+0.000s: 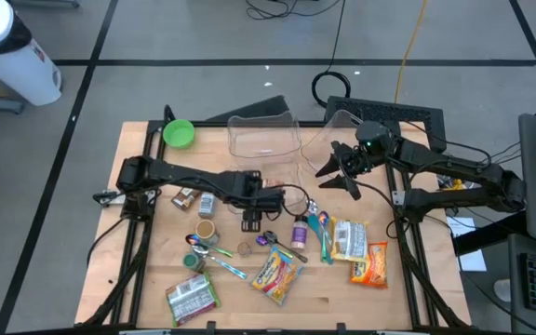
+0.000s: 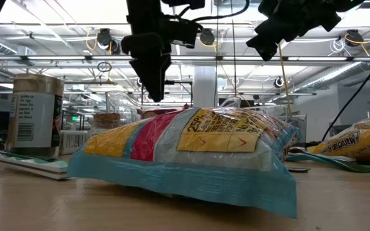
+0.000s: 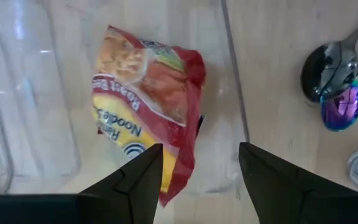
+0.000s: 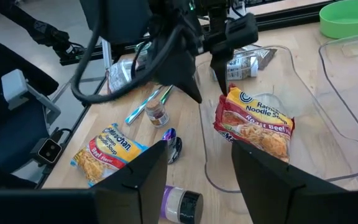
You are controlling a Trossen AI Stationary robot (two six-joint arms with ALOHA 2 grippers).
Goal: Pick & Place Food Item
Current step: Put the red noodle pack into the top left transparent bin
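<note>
The left claw (image 3: 201,149) hangs open, fingers spread, directly over the ramen pack (image 3: 145,106), which lies flat inside the clear tray (image 3: 234,81), its only contents. The picking step looks still under way. The next move calls for lowering the left claw onto the ramen pack in the tray, then closing on it. The right claw (image 4: 197,149) waits at 2 o'clock, spread and grasping nothing. At 12 o'clock the clear tub (image 1: 263,135) looks empty.
</note>
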